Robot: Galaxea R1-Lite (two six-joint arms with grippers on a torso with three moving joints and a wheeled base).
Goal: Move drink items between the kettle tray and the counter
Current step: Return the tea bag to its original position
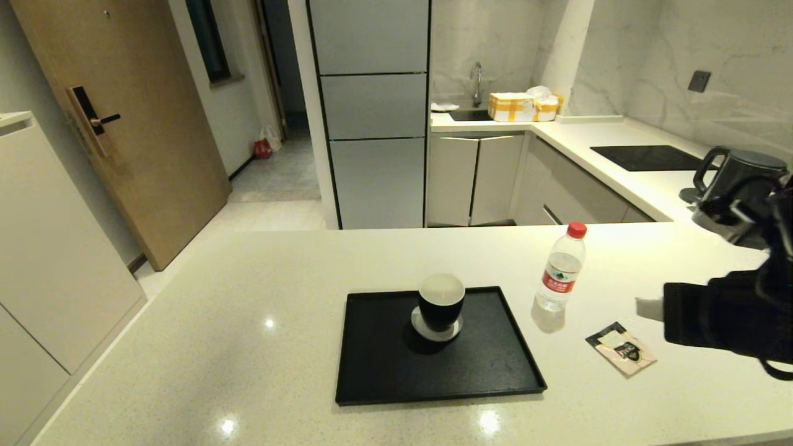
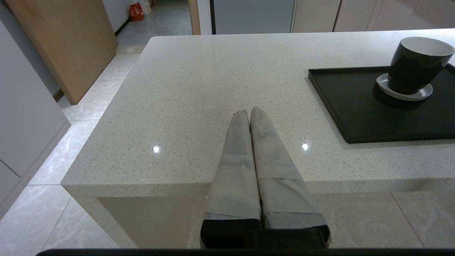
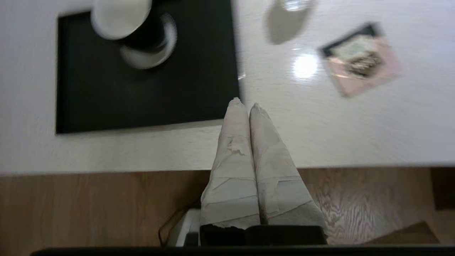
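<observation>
The small clear water bottle with red cap and label stands upright on the cream counter, just right of the black kettle tray. The pink-beige tea sachet lies flat on the counter to the front right of the bottle. My right gripper hovers right of both, shut and holding nothing. In the right wrist view the right gripper hangs above the counter's front edge, with the tray and sachet beyond and only the bottle's base showing. My left gripper is shut and empty over the counter, left of the tray.
A black cup with white inside stands on a grey coaster at the tray's back middle. A black kettle sits at the far right, behind my right arm. A glossy black cooktop is set into the back counter.
</observation>
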